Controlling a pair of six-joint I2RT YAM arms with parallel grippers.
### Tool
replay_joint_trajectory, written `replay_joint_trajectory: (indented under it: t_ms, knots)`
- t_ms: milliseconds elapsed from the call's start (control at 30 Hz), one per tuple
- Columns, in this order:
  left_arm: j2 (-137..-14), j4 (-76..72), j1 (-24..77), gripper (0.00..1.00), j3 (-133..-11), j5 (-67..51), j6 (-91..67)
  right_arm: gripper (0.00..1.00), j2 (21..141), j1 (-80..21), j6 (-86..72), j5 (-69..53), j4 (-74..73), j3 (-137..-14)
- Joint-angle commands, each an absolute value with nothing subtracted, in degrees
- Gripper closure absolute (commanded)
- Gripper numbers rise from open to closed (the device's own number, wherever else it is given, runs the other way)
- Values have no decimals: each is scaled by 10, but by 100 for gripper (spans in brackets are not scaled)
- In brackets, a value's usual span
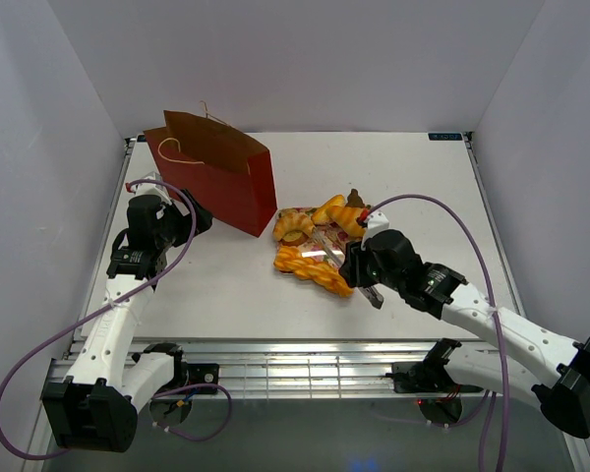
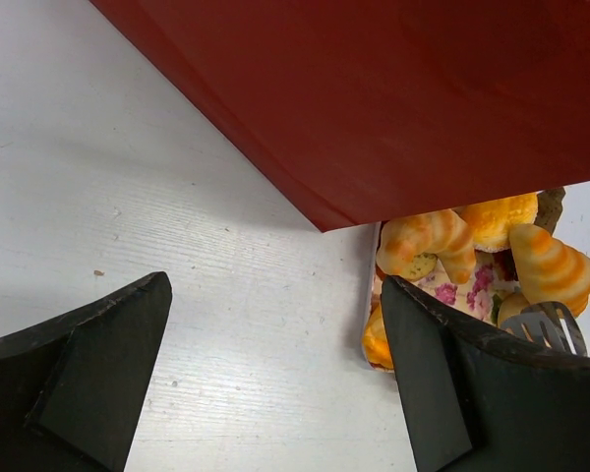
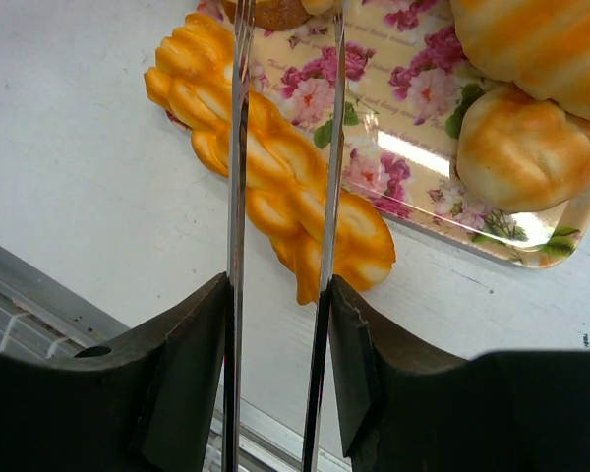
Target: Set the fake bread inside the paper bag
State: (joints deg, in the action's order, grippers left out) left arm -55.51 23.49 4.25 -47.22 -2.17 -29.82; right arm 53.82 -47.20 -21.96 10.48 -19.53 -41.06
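Note:
The dark red paper bag (image 1: 216, 177) stands upright and open at the back left, and its side fills the upper right of the left wrist view (image 2: 393, 98). The fake bread (image 1: 315, 246) lies piled on a pink floral tray (image 3: 413, 128). A twisted loaf (image 3: 275, 167) lies along the tray's near edge, with a roll (image 3: 526, 147) and a croissant (image 3: 541, 44) further in. My right gripper (image 3: 278, 315) is shut on metal tongs (image 3: 238, 147), whose two arms reach out above the twisted loaf toward a brown cake (image 3: 275, 10). My left gripper (image 2: 275, 334) is open and empty above the table beside the bag's near corner.
The tongs' slotted tip (image 2: 551, 324) shows over the tray in the left wrist view, beside a croissant (image 2: 428, 241). White walls enclose the table on three sides. A metal rail (image 1: 295, 369) runs along the near edge.

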Motion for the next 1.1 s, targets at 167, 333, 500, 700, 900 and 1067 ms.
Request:
replay_joint_trajectory:
  t_ms: [167, 333, 500, 700, 900, 1067]
  knots:
    - [-550, 231, 45, 2, -476, -33, -296, 45, 601, -469, -220, 116, -116, -413]
    - [-550, 230, 45, 2, -476, -40, -297, 41, 637, -470, -207, 119, -98, -424]
    - [-551, 229, 44, 2, -475, -48, -298, 41, 671, -470, -198, 126, -96, -442]
    - [-549, 228, 45, 2, -475, -52, -298, 43, 700, -469, -188, 139, -87, -457]
    - [-551, 225, 44, 2, -474, -56, -299, 46, 724, -465, -183, 133, -74, -470]
    - [-552, 225, 45, 2, -474, -59, -299, 53, 747, -462, -180, 128, -72, -483]
